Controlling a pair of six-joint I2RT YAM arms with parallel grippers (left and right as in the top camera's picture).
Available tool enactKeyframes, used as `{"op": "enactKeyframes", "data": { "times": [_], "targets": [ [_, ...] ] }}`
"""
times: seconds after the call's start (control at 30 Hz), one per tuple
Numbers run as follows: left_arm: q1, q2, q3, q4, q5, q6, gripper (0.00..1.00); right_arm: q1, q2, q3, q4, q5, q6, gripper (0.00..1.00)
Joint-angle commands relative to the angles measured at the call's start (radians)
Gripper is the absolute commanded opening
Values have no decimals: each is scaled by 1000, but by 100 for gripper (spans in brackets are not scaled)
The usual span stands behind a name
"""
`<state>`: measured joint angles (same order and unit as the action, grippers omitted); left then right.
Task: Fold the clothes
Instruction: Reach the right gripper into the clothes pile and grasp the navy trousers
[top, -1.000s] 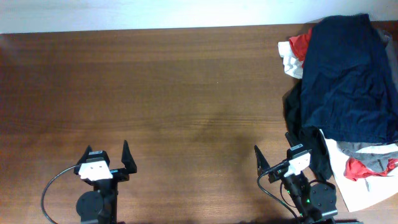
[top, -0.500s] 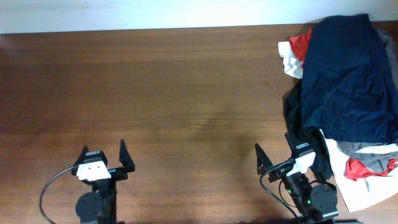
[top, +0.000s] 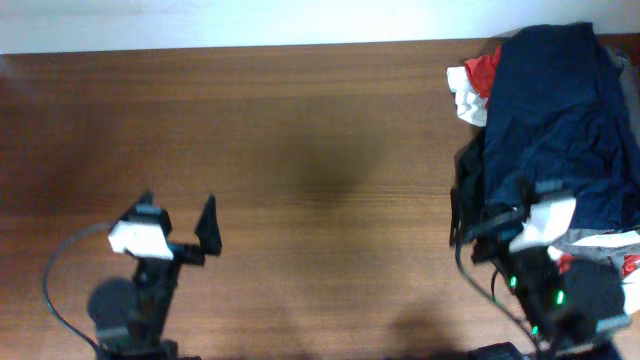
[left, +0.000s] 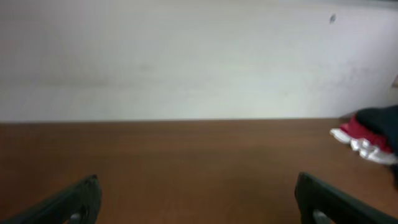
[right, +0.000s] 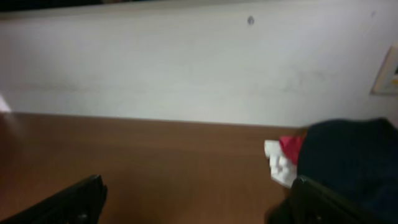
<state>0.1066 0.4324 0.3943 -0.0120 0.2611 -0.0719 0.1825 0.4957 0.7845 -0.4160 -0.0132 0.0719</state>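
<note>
The clothes lie heaped at the table's right end. A large navy garment (top: 560, 110) is on top, red and white pieces (top: 470, 85) poke out at its far left corner, and white, grey and red cloth (top: 612, 246) shows at the near side. My right gripper (top: 490, 207) is open at the pile's left near edge, holding nothing. In the right wrist view its gripper (right: 199, 205) faces bare wood, with the navy garment (right: 354, 149) and the red and white pieces (right: 283, 158) to the right. My left gripper (top: 177, 212) is open over bare table. Its wrist view shows the gripper (left: 202, 205) and the pile (left: 367, 134) far right.
The brown wooden table (top: 300, 130) ends at a pale wall (left: 186, 56) behind it. Black cables loop near both arm bases at the table's front edge.
Both arms have lifted and moved away from the front edge. The right gripper has come up to the pile's left edge; the left has risen over bare table. Both stay open.
</note>
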Motion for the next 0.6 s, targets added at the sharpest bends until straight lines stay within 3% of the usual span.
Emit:
{"op": "enactKeyframes", "data": {
  "times": [0.0, 0.13, 0.27, 0.37, 0.57],
  "targets": [
    [-4, 263, 225, 0, 98, 13, 99, -8, 244, 254, -87, 26, -16, 99],
    [-4, 543, 456, -69, 210, 13, 99, -8, 453, 462, -185, 29, -48, 99],
    [-5, 828, 727, -262, 256, 31, 99, -16, 692, 691, -316, 29, -146, 99],
    [-13, 983, 889, -400, 255, 130, 99, -62, 838, 809, -397, 12, -146, 99],
    [-16, 1137, 983, -469, 259, 153, 99, -209, 1071, 871, -439, -119, -142, 99]
  ]
}}
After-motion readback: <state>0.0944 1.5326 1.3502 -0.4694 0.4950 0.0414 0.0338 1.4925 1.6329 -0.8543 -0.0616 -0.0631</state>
